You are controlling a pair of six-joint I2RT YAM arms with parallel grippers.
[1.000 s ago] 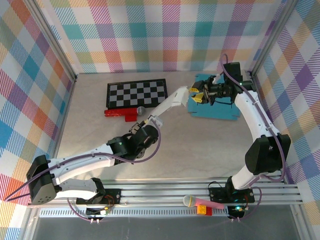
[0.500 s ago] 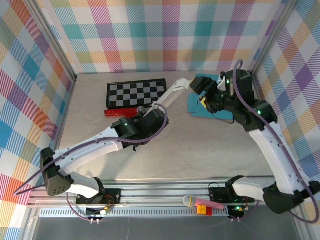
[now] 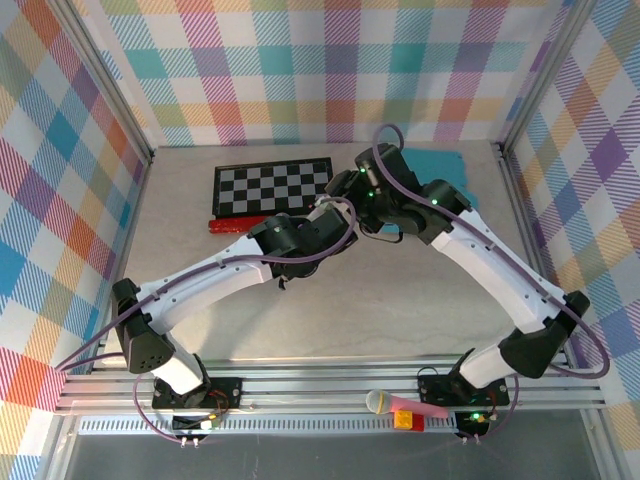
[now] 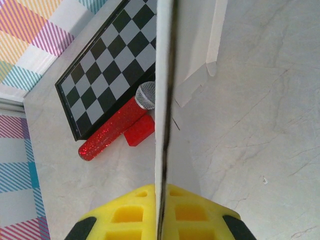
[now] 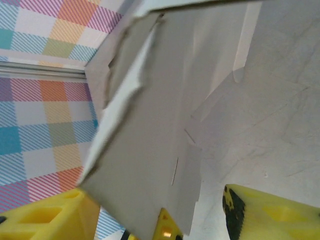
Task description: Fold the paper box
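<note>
The paper box [image 4: 163,85] is a flat white card sheet, seen edge-on in the left wrist view. My left gripper [image 4: 163,194] is shut on its lower edge, with a yellow pad pressed against each face. In the right wrist view the same sheet [image 5: 165,100] hangs as a broad grey panel with creases and a slit. My right gripper [image 5: 155,195] is open around its lower corner. Its right finger [image 5: 265,215] stands clear of the card; its left finger [image 5: 47,215] sits at the sheet's edge. Seen from above, both wrists meet near the table's middle [image 3: 355,195], hiding the box.
A black-and-white chessboard [image 3: 272,186] lies at the back left. A red glitter microphone [image 4: 112,131] and a red block [image 4: 139,134] sit along its near edge. A teal sheet [image 3: 445,165] lies at the back right. A pink microphone [image 3: 395,403] rests on the front rail.
My right arm swung left, away from the teal sheet, and now meets the left gripper at the box. The left gripper has barely moved and still holds the sheet. The right jaws widened, then narrowed somewhat.
</note>
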